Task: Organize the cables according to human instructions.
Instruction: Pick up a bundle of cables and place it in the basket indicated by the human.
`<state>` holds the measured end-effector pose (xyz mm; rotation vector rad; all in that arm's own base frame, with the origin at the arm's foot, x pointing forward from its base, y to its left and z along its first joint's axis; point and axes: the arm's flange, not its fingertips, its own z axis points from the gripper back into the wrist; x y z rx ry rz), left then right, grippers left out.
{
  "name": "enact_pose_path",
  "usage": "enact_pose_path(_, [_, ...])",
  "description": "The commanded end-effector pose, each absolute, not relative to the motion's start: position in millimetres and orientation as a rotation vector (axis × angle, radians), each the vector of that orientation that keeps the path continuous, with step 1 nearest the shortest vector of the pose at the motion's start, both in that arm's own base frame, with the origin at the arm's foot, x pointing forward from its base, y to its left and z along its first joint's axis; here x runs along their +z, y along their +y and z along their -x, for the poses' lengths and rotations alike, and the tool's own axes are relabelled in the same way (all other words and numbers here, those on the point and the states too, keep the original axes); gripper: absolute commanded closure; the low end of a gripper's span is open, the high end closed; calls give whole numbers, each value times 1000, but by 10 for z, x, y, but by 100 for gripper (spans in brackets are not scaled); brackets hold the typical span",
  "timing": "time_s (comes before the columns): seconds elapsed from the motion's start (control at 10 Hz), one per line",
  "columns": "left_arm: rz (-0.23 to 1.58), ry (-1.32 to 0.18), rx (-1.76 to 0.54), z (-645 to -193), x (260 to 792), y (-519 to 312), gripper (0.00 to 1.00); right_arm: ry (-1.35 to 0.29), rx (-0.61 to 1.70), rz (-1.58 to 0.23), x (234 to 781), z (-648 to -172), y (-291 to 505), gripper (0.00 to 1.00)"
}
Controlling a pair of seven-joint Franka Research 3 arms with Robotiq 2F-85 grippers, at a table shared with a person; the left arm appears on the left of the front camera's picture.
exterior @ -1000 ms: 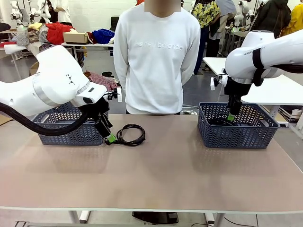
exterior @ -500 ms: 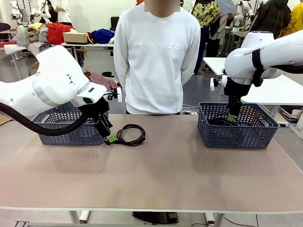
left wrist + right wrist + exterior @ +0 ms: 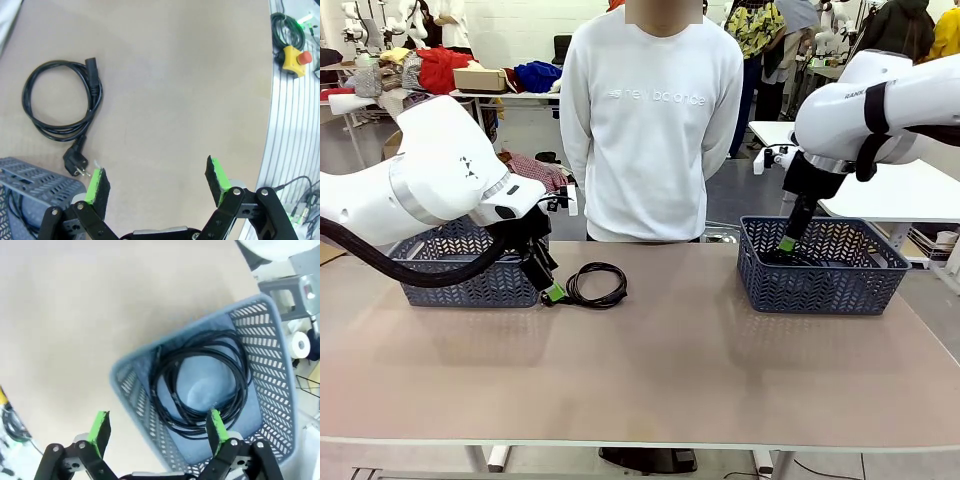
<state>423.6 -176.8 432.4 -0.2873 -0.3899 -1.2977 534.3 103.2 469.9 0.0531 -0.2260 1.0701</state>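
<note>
One coiled black cable (image 3: 597, 285) lies on the table just right of the left basket (image 3: 470, 272). My left gripper (image 3: 552, 291) hangs well above the table near that coil, open and holding nothing. In the left wrist view the same cable (image 3: 62, 102) lies ahead and to the left of the open left gripper (image 3: 157, 182), apart from its fingers. Another coiled cable (image 3: 170, 390) rests on the floor of the right basket (image 3: 125, 371). My right gripper (image 3: 787, 243) hovers over the left part of the right basket (image 3: 820, 285), open, as the right wrist view also shows it (image 3: 159, 429).
A person in a white sweatshirt (image 3: 650, 120) stands at the far edge, hands out of sight. A yellow emergency stop button (image 3: 295, 57) sits near the table's rail. A corner of the left basket (image 3: 30, 176) lies close to my left finger. Bare tabletop (image 3: 660, 370) spans the middle.
My right gripper has lifted and swung a little to the left. The left arm and the cable on the table have not moved.
</note>
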Motion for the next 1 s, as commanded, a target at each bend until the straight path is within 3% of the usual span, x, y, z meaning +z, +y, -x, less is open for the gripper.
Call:
enact_pose_path(0.0, [284,-391,-1295,-4225,4331,-1755,0,-316,1033,-52,4684,-4987,1208,0])
enact_pose_path(0.9, [284,-391,-1295,-4225,4331,-1755,0,-403,1043,-231,4365,-4183,1709,0])
